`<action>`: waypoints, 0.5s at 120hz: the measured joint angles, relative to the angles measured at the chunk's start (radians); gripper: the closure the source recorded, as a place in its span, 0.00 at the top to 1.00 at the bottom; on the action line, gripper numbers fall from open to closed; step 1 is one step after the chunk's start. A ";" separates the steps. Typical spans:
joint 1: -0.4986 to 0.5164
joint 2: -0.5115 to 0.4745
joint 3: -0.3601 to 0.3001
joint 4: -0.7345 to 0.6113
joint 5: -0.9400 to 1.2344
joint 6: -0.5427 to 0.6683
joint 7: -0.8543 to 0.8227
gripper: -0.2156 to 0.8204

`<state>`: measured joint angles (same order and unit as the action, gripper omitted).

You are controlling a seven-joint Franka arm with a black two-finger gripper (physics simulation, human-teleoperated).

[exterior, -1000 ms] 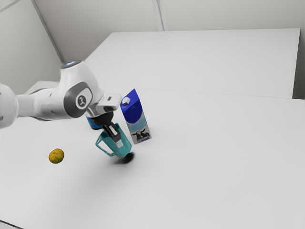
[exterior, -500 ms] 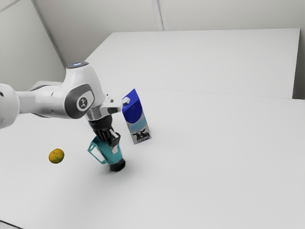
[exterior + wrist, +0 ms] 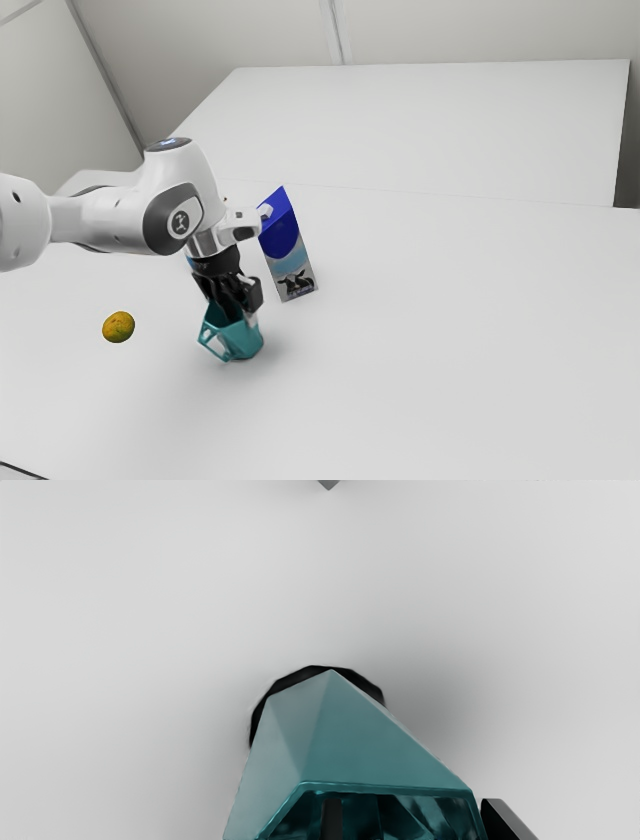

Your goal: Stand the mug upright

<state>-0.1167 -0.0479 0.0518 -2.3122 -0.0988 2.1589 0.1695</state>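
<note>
Mug [image 3: 244,342] directly below the gripper [image 3: 241,314], base down and mouth up around one fingertip. Leaning in the exterior view a second ago, with base swung out toward that view's right and a dark shadow beneath; now lowered, brought much nearer to vertical, and without that separate dark patch below. Probably resting on the table [image 3: 420,400], though hard to confirm full contact under the base, given the dark edging [image 3: 367,682] just beyond it in the wrist view. Handle [image 3: 214,345] low beside the gripper, on the exterior view's left. Gripper open, to judge by the wrist view: inner finger [image 3: 332,820] within the mouth and well clear of the near wall, outer finger [image 3: 506,822] just outside, with mug wall between but no pinch from both sides. For the task, a good sign: looks upright or very close to it, apparently standing without a grip. Seems to be at or near the finish, with only a clean withdrawal left to judge. Best to lift straight up along the wall, without sideways drift; could otherwise catch the rim from inside and tip everything over again. Milk carton [image 3: 288,250] behind the gripper toward the exterior view's right, and orange fruit [image 3: 118,327] well apart on the left, both unmoved since a second ago.
</note>
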 joint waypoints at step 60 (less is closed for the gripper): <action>0.004 -0.135 -0.001 0.186 0.036 -0.129 -0.047 0.74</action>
<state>-0.1132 -0.1828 0.0513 -2.1265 -0.0631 2.0298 0.1229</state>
